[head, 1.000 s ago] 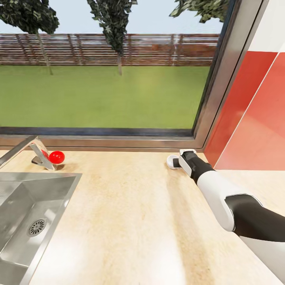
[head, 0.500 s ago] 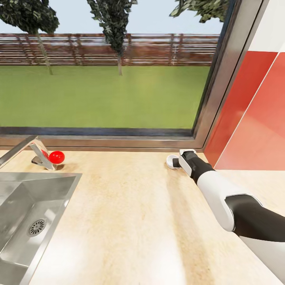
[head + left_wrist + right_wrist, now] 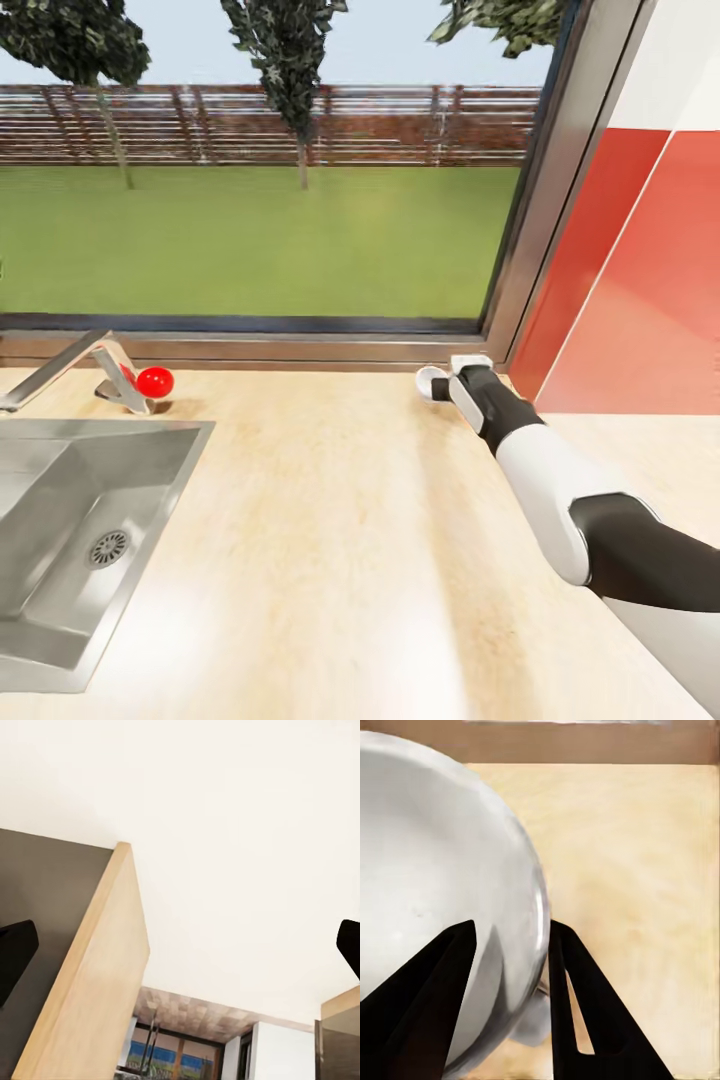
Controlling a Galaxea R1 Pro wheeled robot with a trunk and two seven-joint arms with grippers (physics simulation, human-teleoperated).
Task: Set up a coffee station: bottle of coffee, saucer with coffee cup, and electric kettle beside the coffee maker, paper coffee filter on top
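A small white coffee cup (image 3: 430,381) sits low over the light wood-grain countertop (image 3: 330,520), at the back near the window corner. My right gripper (image 3: 447,384) is shut on its rim. In the right wrist view, the cup (image 3: 427,892) has one dark finger (image 3: 431,997) inside its wall and the other outside. I cannot tell whether it touches the worktop. The left gripper (image 3: 180,945) is open, its two dark fingertips far apart against a pale ceiling.
A steel sink (image 3: 70,530) is set into the counter at the left, with a tap (image 3: 70,365) and a red ball (image 3: 154,381) behind it. A large window (image 3: 260,200) runs along the back. A red wall panel (image 3: 640,290) stands at the right.
The whole picture has shifted a little, so the camera moved. The right gripper stays shut on the cup at about the same spot by the window corner.
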